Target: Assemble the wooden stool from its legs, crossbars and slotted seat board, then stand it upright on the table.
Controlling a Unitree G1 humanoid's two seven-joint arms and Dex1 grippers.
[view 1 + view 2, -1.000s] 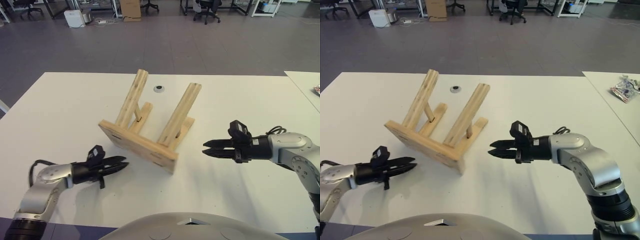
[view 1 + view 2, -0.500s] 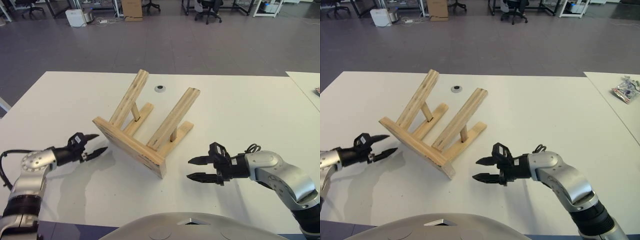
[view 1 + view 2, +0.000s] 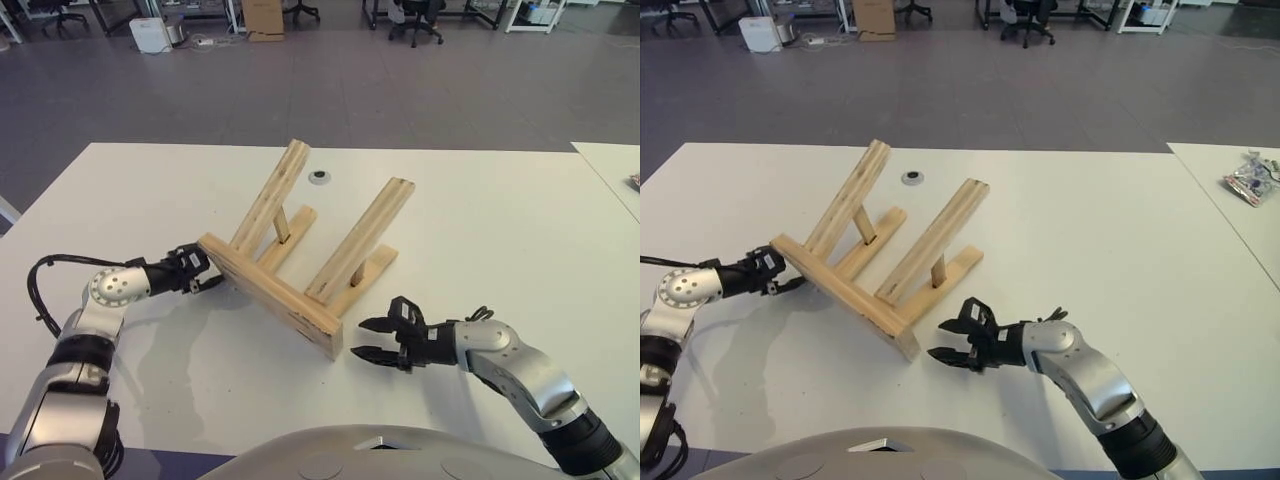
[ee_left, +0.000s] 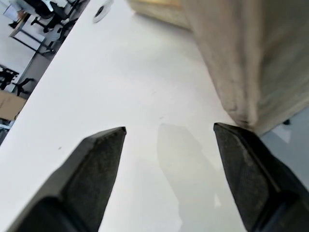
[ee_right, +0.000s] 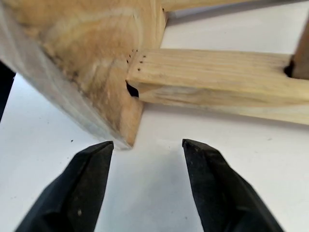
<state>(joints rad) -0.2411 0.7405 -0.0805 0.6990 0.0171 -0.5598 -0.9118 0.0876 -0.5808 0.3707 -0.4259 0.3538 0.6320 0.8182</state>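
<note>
Pale wooden stool (image 3: 300, 265), fully put together, lies tipped on its side near the middle of the white surface (image 3: 480, 225). Its flat seat board (image 3: 268, 292) stands on one long edge, facing the robot. Its squared legs (image 3: 362, 235) slant away toward 1 o'clock, the lower pair close to the surface.

The left claw (image 3: 212, 279) sits at 9 o'clock from the stool, at the far-left corner of the seat board. Its fingers (image 4: 99, 159) are spread apart, with the board's corner right by one fingertip; whether they touch cannot be told.

The right claw (image 3: 359, 338) lies at 5 o'clock from the stool, low over the surface. Its fingers (image 5: 84, 179) are also spread, gripping nothing, just short of the board's near corner.

A small dark round disc (image 3: 319, 177) rests on the surface at 12 o'clock, beyond the leg tips.
</note>
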